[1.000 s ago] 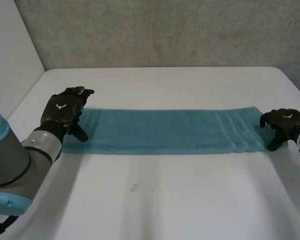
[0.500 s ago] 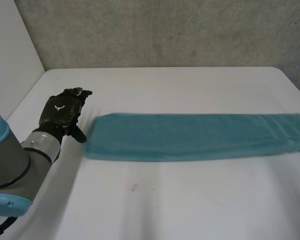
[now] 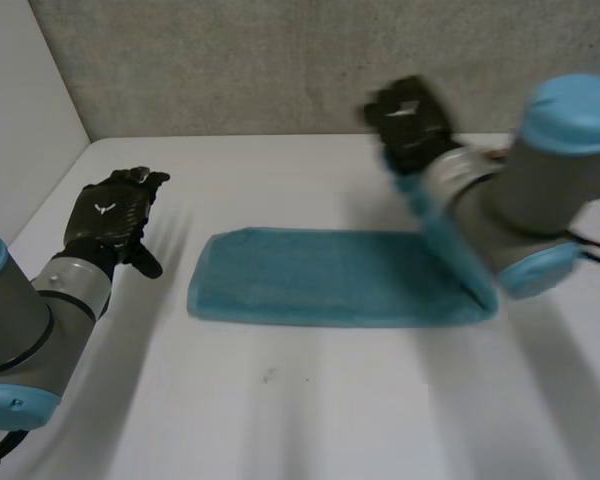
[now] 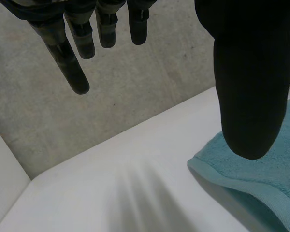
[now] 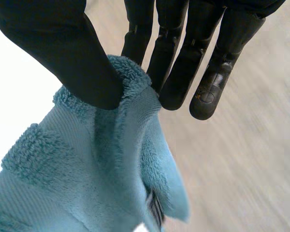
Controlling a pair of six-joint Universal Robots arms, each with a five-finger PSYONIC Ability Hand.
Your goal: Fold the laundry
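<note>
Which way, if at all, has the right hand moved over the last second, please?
Yes. The right hand left the right edge of the table and is now nearer the back wall and the middle, pinching one end of the towel.

bright, soft, even light

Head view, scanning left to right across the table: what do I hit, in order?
left hand → teal towel lying flat → right hand pinching the towel's raised end → right arm
</note>
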